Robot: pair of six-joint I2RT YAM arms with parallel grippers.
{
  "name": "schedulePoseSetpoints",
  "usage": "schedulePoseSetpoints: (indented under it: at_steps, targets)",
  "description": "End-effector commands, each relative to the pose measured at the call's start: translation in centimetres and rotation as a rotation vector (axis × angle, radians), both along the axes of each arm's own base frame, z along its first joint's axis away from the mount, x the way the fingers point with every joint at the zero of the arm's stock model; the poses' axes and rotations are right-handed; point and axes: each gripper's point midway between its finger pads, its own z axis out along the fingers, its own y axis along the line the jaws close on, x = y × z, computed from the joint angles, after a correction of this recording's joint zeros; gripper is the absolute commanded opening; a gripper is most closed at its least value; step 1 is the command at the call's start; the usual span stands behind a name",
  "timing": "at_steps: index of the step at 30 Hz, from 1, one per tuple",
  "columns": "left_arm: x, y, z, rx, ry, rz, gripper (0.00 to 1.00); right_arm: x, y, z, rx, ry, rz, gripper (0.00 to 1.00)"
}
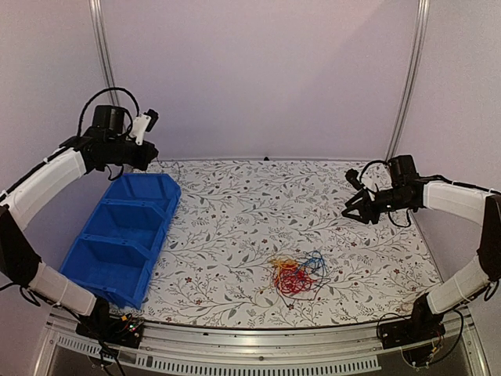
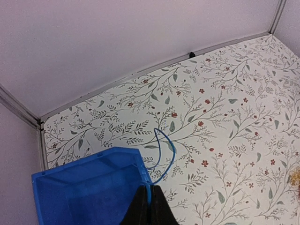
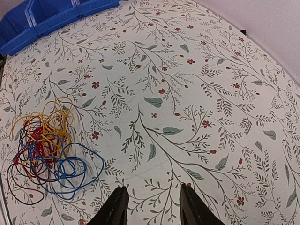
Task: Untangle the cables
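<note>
— Biggest first?
— One table (image 1: 235,196), covered in floral cloth. Then one blue bin (image 1: 117,243) along the left edge, long axis running near to far, split into three compartments.
— And the cables?
— One loose clump of cables (image 1: 297,274) close to the near edge, a little right of centre, well apart from the bin. Roughly round, so no clear long axis; slightly wider left to right. Red, yellow-orange, blue and dark strands, too tangled to count.
— Anything separate?
— One blue wire (image 2: 172,151), pinched between the closed fingers of the left gripper (image 2: 150,190), above the bin's far end near the far left corner. Loops up from the fingertips toward the far edge.
— Right side?
— Right gripper (image 3: 152,194) hovering by the right edge, jaws apart over bare cloth, clump off to the left in the wrist view.
</note>
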Motion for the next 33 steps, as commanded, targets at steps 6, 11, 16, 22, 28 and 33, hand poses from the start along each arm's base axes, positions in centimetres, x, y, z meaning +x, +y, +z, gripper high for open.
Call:
schedulePoseSetpoints:
  at_steps: [6,11,16,22,28,33]
  targets:
    - [-1.2,4.3,-1.6,0.214,-0.13,0.03,0.0,-0.3,-0.2,-1.4,-0.029,0.036,0.009,0.41]
    - [-0.8,6.8,-2.9,0.226,-0.085,0.124,0.0,-0.4,-0.2,-1.8,-0.033,0.051,0.015,0.41]
    - [0.2,8.8,-4.0,0.228,-0.039,0.199,0.0,-0.4,-0.2,-2.1,-0.037,0.069,0.02,0.41]
    - [1.4,11.9,-7.0,0.309,0.064,0.312,0.0,-0.4,-0.3,-2.3,-0.05,0.07,0.021,0.41]
    - [3.0,13.7,-10.2,0.276,0.171,0.361,0.0,-0.5,-0.3,-2.5,-0.055,0.076,0.026,0.41]
    - [3.8,13.9,-12.5,0.24,0.241,0.379,0.07,-0.6,-0.2,-2.7,-0.059,0.084,0.034,0.41]
